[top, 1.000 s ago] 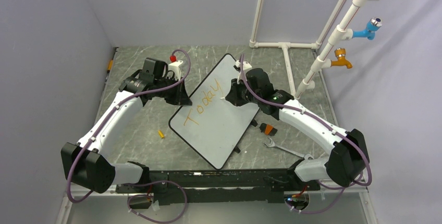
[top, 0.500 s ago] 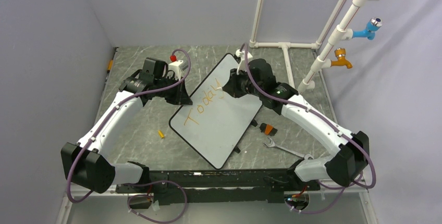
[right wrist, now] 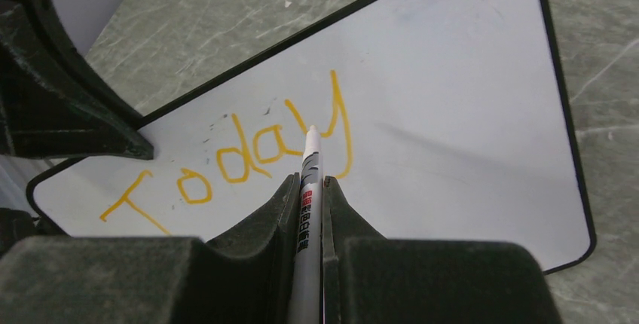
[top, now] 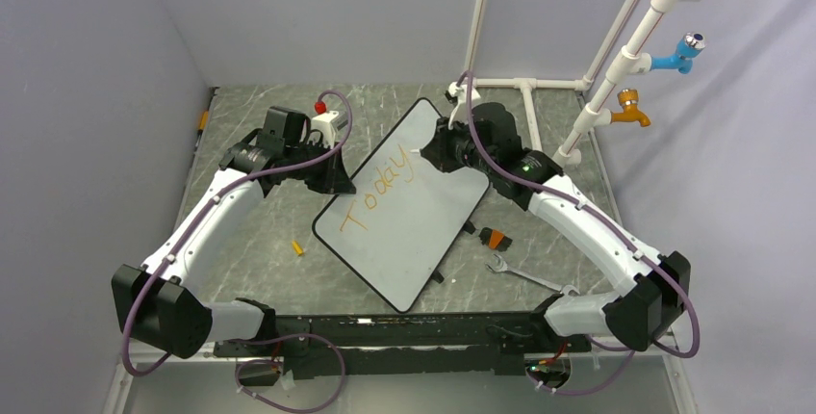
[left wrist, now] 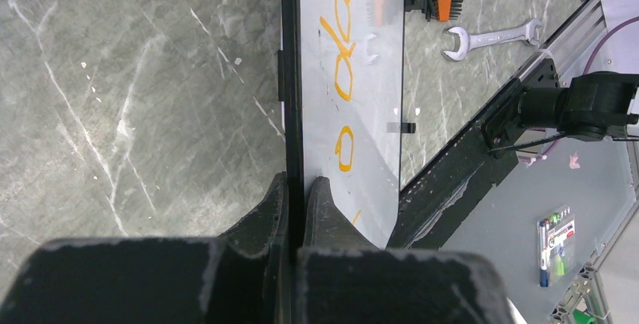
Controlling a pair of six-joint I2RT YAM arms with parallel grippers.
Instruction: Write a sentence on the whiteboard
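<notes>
Right gripper (right wrist: 309, 181) clamping marker (right wrist: 305, 226), left gripper (left wrist: 298, 185) pinching whiteboard (left wrist: 363, 53) edge, bare surface beyond sentence (right wrist: 249, 154)

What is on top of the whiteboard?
On the whiteboard: orange letters reading "Today". The right fingers' marker points near the y. The left fingers pinch its rim. The table beneath is covered.

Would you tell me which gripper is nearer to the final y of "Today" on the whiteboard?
Right. The right gripper holds the marker with its tip by the y; the left gripper clamps the whiteboard at its rim, nearer the word's start.
</notes>
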